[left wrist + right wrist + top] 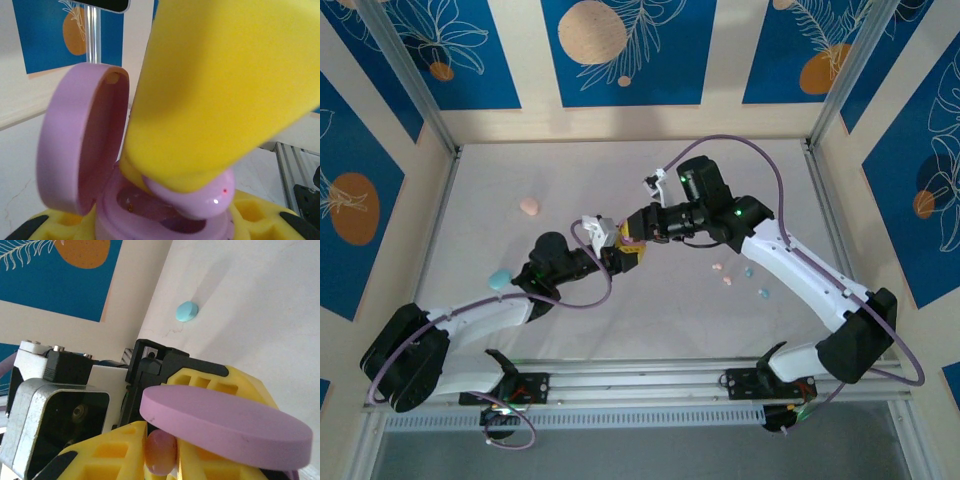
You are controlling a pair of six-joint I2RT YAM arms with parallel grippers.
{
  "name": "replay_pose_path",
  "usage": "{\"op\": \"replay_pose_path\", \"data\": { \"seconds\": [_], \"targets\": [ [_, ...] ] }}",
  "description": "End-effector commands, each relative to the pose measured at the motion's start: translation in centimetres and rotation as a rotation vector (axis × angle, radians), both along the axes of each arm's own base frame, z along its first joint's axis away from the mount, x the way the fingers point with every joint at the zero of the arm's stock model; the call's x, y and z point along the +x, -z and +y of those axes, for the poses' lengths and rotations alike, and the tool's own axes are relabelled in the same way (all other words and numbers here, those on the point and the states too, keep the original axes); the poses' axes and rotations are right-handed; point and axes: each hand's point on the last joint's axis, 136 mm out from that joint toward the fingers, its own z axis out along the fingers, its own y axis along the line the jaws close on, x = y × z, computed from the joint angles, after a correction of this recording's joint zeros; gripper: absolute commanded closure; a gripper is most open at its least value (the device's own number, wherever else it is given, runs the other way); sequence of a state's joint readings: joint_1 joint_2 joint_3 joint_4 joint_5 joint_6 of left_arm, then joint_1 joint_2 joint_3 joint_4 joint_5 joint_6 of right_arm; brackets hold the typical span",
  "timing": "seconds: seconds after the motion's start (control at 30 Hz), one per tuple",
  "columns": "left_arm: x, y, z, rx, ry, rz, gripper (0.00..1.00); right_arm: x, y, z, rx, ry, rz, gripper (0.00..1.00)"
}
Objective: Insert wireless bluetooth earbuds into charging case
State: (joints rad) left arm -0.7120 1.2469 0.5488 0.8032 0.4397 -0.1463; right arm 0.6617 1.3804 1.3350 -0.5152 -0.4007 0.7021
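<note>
My left gripper (pixel 617 259) is shut on the base of a purple charging case (pixel 165 222), which sits between its yellow fingers (pixel 50 222) with the lid (pixel 82 140) swung open to the left. From above, my right gripper (pixel 633 240) comes down shut on a purple earbud (pixel 202 197), pinched between its yellow pads (pixel 117 450). The earbud (pixel 161 452) hangs at the mouth of the case's cavity, its lower end at the rim; whether it touches the seat is hidden. In the right wrist view the lid (pixel 225 425) shows edge-on.
A pink case (pixel 529 206) lies at the back left and a light blue case (pixel 499 279) near the left arm. Loose earbuds, pink (pixel 717 268) and light blue (pixel 764 293), lie on the white table right of centre. Walls enclose the table.
</note>
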Motion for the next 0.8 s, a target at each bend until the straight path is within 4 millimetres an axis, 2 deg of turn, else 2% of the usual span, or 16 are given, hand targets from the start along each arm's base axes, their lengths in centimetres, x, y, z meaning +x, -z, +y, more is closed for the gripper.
{"op": "replay_pose_path", "data": {
  "seconds": [0.0, 0.23, 0.57, 0.77],
  "targets": [
    [-0.4, -2.4, -0.4, -0.046, 0.017, -0.076, 0.71, 0.9, -0.2, -0.1, -0.040, 0.053, -0.029, 0.78],
    [-0.5, -2.8, -0.4, -0.056, 0.018, -0.082, 0.72, 0.9, 0.7, -0.1, -0.091, 0.062, -0.045, 0.77],
    [-0.5, -3.1, -0.2, -0.063, 0.010, -0.085, 0.71, -0.1, 0.5, 0.5, -0.123, 0.007, -0.035, 0.76],
    [-0.6, -3.6, -0.2, -0.071, 0.010, -0.096, 0.72, 0.0, 1.2, 0.0, -0.172, 0.029, -0.031, 0.74]
  ]
}}
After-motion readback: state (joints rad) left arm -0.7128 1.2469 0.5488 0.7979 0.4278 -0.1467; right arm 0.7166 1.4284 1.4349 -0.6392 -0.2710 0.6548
